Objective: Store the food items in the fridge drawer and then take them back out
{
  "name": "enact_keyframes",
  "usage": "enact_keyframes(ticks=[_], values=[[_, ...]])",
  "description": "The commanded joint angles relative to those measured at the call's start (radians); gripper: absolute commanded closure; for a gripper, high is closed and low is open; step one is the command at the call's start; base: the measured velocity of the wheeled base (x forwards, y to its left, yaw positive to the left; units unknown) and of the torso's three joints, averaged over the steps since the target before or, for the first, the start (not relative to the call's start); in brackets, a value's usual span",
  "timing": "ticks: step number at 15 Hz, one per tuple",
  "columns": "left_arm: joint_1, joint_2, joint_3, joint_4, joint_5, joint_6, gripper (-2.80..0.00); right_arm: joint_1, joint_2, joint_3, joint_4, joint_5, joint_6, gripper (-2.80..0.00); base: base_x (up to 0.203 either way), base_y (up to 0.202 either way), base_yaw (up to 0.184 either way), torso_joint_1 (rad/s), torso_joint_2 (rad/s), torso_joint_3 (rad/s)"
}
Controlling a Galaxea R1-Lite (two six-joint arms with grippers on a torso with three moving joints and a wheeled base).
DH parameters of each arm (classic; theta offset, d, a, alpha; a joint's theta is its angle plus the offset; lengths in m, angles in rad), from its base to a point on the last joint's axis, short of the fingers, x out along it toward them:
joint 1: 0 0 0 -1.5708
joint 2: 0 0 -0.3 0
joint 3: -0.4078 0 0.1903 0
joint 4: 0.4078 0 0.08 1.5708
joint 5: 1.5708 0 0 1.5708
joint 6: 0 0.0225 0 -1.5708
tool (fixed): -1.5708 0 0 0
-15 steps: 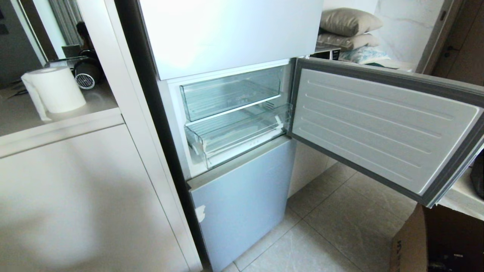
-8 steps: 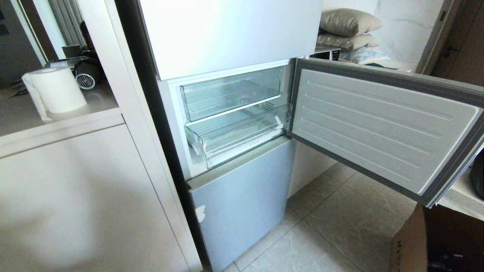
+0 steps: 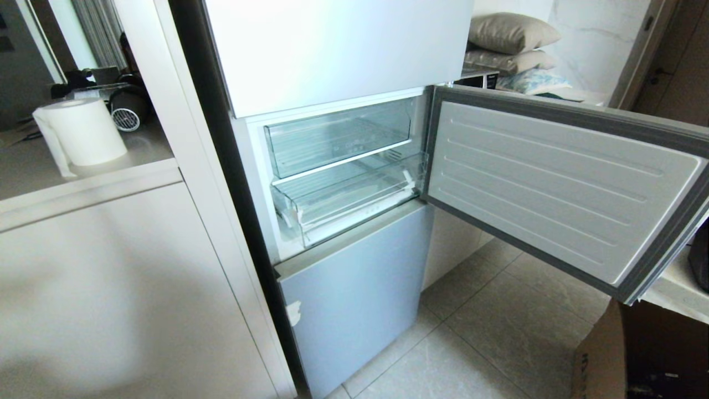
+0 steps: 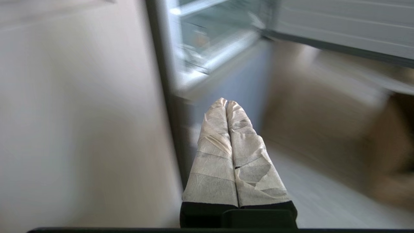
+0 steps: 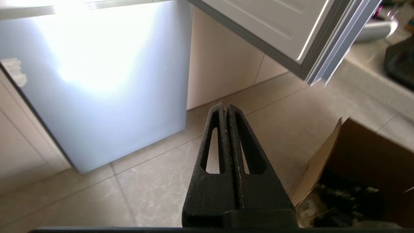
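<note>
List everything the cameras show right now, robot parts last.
fridge drawer: 1, clear, lower fridge slot, no food visible
upper bin: 1, clear, above the drawer
middle fridge door: 1, white inside, swung open
lower fridge door: 1, pale blue, shut
paper roll: 1, white, counter left of the fridge
pillows: 2, grey-beige, stacked behind the open door
cardboard box: 1, brown, on the floor
left gripper: taped white, shut, holding nothing
right gripper: black, shut, holding nothing
</note>
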Motion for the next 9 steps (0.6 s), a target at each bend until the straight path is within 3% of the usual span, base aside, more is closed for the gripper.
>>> enact_keyframes(ticks=[1,4,9], values=[[-0.022,0.387,-0.066,-0.062,-0.087,-0.012,0.00,-0.001,0.000,0.003,-0.002,-0.004,-0.021,0.00,0.000,0.000,0.000,0.000,0.00,0.000],[-0.106,0.748,-0.102,-0.281,-0.140,-0.035,0.00,-0.001,0.000,0.004,-0.002,-0.004,-0.011,0.00,0.000,0.000,0.000,0.000,0.00,0.000],[-0.338,1.266,-0.197,-0.720,-0.010,-0.060,0.00,-0.001,0.000,0.004,-0.004,-0.005,0.003,0.00,0.000,0.000,0.000,0.000,0.00,0.000]])
